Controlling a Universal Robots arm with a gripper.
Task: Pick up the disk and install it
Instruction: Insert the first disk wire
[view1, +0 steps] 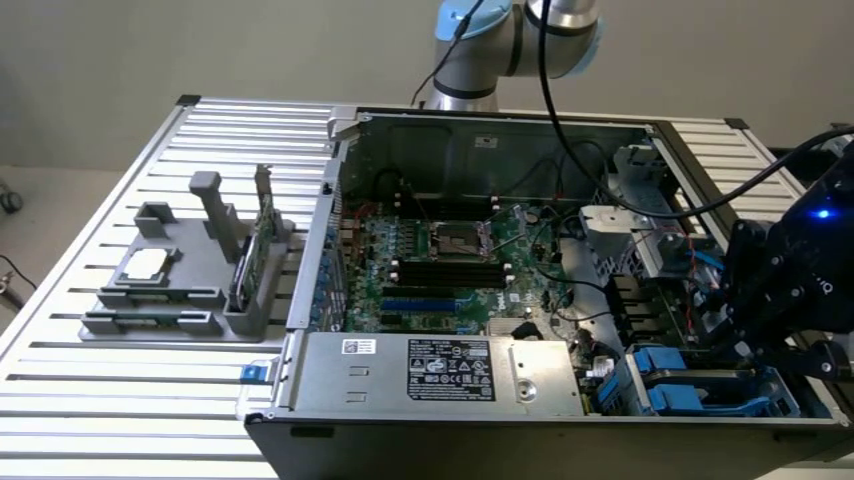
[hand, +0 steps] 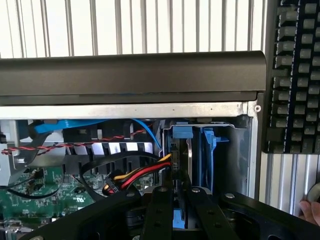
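The disk (hand: 190, 152) stands on edge in the drive bay at the corner of the open computer case (hand: 150, 110). Its thin silver side shows inside the blue plastic carrier (hand: 206, 150). My gripper (hand: 180, 195) is directly over it, with the black fingers (hand: 161, 205) close together on either side of the carrier's blue edge, but it is not shut on it. In the exterior view my gripper (view1: 755, 340) hangs over the bay at the case's right end, above blue carriers (view1: 681, 390).
Red, yellow and black power wires (hand: 142, 172) run up to the bay beside the disk. A keyboard (hand: 295, 75) lies outside the case, and a person's hand (hand: 312, 210) is near it. A grey fixture (view1: 174, 290) holding a CPU chip and circuit card sits at the exterior view's left.
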